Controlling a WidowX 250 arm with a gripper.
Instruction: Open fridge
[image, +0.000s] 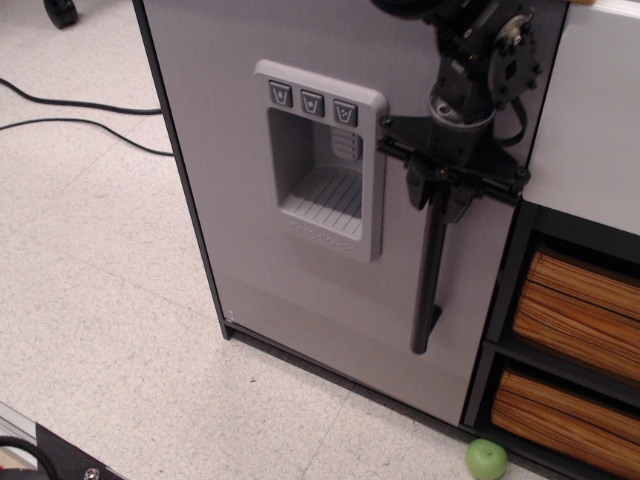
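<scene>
Recessed grey plastic dispenser panel (322, 160) on the light-grey fridge door: three dark square buttons (312, 102) with pictogram icons; embossed lettering beneath, illegible.

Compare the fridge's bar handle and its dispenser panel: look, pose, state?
The handle is a black, slim vertical bar standing off the door; the dispenser panel is a light-grey, wide frame around a recess in the door. The gripper is closed around the handle's top; nothing touches the panel. The panel carries three buttons; the handle is plain. Both sit on the fridge door, side by side.
</scene>
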